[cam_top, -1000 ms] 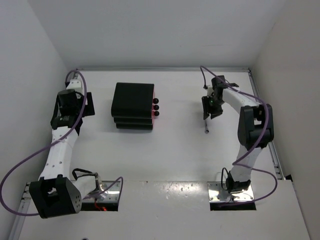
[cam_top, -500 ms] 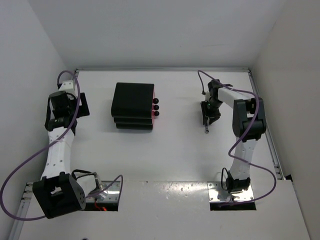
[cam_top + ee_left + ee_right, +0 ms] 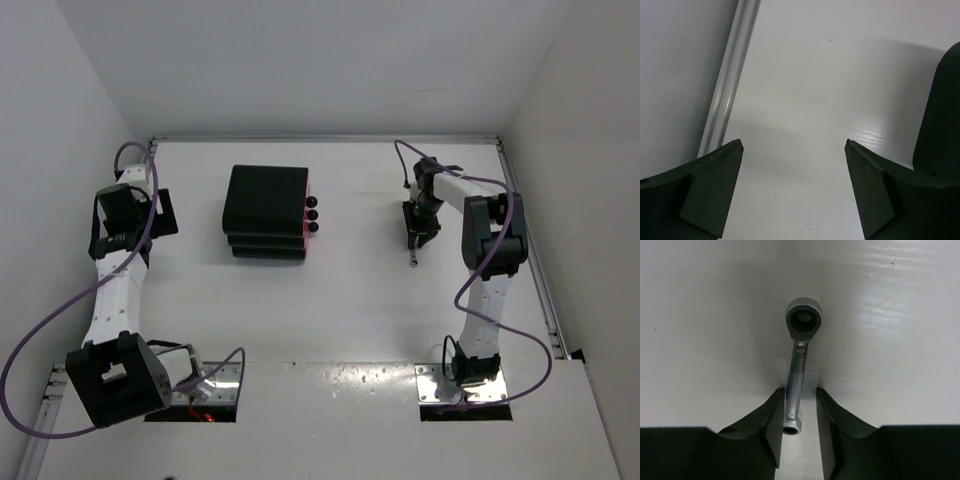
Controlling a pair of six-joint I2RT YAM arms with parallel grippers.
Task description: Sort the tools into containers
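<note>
A thin silver wrench (image 3: 799,360) lies flat on the white table, its ring end pointing away from my right wrist camera. My right gripper (image 3: 800,390) is down over its near end with a finger on each side. The left finger touches the shaft and a narrow gap shows at the right finger, so the jaws stand open. From above, the wrench (image 3: 413,252) pokes out below the right gripper (image 3: 417,232). The black drawer unit (image 3: 265,205) stands mid-left, its drawers closed, their black knobs (image 3: 312,214) facing right. My left gripper (image 3: 163,212) hangs open and empty by the left wall.
An aluminium rail (image 3: 727,85) runs along the table's left edge beside the grey wall, close to my left gripper (image 3: 792,145). A matching rail (image 3: 525,230) borders the right side. Purple cables loop off both arms.
The right jaws have narrowed around the wrench and the right arm's elbow has drawn in closer. The left arm has shifted slightly toward the left wall, its jaws unchanged.
</note>
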